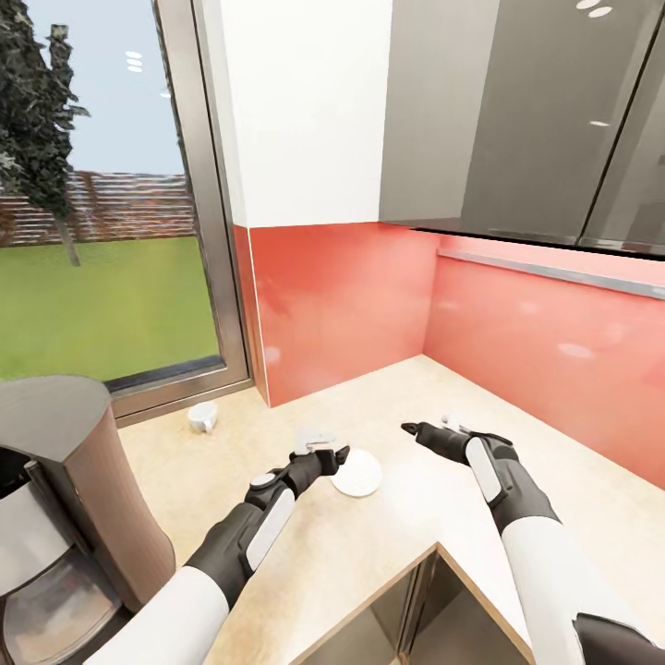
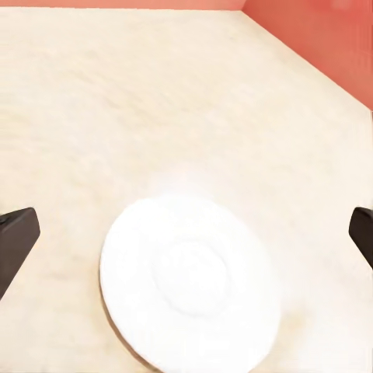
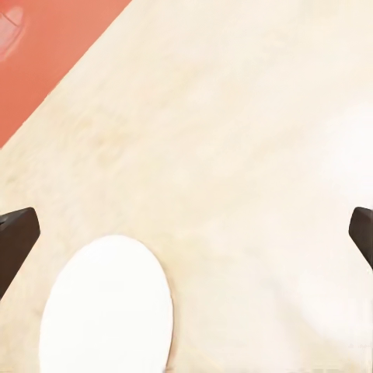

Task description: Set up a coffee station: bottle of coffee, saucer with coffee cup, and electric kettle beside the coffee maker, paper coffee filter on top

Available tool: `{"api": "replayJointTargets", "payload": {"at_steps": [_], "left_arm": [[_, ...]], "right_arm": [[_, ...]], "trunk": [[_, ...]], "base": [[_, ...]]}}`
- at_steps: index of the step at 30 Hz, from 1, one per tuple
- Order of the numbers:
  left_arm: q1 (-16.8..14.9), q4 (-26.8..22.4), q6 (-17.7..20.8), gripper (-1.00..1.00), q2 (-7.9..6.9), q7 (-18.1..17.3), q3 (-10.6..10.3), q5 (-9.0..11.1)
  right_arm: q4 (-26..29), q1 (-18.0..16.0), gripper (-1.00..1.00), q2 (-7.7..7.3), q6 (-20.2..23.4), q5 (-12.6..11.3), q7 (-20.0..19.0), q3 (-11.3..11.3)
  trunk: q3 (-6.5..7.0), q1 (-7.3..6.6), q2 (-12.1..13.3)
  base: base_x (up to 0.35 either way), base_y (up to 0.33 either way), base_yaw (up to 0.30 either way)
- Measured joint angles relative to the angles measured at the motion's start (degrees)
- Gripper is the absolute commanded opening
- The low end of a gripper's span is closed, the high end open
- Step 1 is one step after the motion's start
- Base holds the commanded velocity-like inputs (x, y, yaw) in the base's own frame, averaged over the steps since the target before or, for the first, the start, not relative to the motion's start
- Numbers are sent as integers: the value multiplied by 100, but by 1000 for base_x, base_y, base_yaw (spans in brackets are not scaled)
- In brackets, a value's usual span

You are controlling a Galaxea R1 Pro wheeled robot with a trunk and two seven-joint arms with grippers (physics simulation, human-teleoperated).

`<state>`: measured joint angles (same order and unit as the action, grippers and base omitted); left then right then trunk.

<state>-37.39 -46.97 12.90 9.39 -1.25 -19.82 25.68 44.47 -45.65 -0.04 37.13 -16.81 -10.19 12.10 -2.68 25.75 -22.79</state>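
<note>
The saucer (image 1: 356, 473) lies flat on the countertop (image 1: 406, 545), apart from the coffee maker (image 1: 65, 517), so the left gripper (image 1: 325, 456) hovers over it with jaws wide, while the right gripper (image 1: 417, 429) waits beside, also spread.

— Where's the saucer (image 1: 356, 473)?
— Flat on the beige speckled countertop (image 1: 388, 406), a small round white plate with a shallow centre ring, lying near the inner corner.
— And the cup (image 1: 202, 416)?
— Small and white, standing well apart from the saucer, by the window frame.
— The coffee maker (image 1: 65, 517)?
— At the near left edge; dark body, glass carafe below.
</note>
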Motion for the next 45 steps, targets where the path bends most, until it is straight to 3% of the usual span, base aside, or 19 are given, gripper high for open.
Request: {"api": "replayJointTargets", "payload": {"at_steps": [5,9,19,38,42,45], "left_arm": [[41,121,-5,100,1,0,2,136],[141,156,-39,100,18,29,-29,220],[389,141,12,100,47,21,-27,80],[404,72,9,100,22,49,-12,107],[533,128,138,100,-44,20,117,234],[630,145,184,100,-23,40,73,207]], "right_arm": [[-226,1,100,87,-7,6,-758,-21],[-283,0,100,136,-3,8,-903,-16],[-242,-4,100,420,0,34,-880,-21],[-255,0,100,419,0,41,-871,-13],[-384,1,100,306,31,72,-1000,-12],[-480,1,100,403,40,86,-968,-26]], "trunk": [[0,0,0],[0,0,0],[0,-2,-1],[0,0,0],[0,0,0],[0,0,0]], "base": [[0,0,0],[0,0,0],[134,0,0],[81,0,0],[0,0,0],[0,0,0]]}}
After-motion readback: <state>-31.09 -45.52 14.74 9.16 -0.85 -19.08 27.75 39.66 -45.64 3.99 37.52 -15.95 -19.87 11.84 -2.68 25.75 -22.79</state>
